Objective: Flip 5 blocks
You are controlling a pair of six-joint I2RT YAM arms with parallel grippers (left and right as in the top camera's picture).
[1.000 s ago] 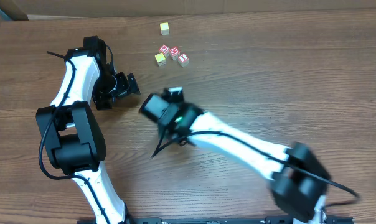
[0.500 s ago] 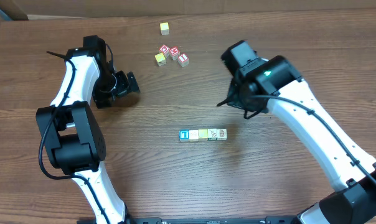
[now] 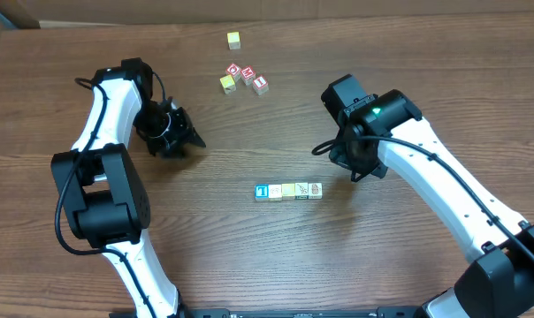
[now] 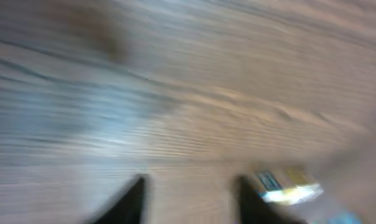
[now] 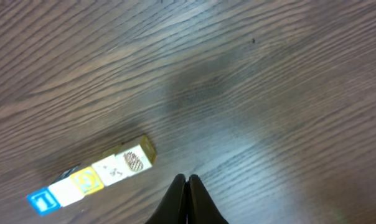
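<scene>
Five small blocks (image 3: 288,191) lie in a tight row at the table's middle: a blue-faced one at the left end, then pale and yellow faces. The right wrist view shows the same row of blocks (image 5: 91,179) at lower left, a pinecone print on the end cube. My right gripper (image 3: 354,166) hangs to the right of the row, apart from it. The right gripper (image 5: 188,182) is shut, with nothing between its fingers. My left gripper (image 3: 184,137) sits far to the upper left. In its blurred view the left gripper (image 4: 191,202) stands open over bare wood, and the blocks (image 4: 281,185) smear beside its right finger.
A lone yellow-topped cube (image 3: 234,40) sits near the table's far edge. Below it is a cluster of red-and-white letter cubes (image 3: 248,75) with one yellow cube (image 3: 226,83). The left arm's base (image 3: 193,314) stands at the near left.
My right arm swung from the table's middle out to the right, uncovering the row, and its jaws closed. My left gripper turned, shifted down-right, and its jaws narrowed.
</scene>
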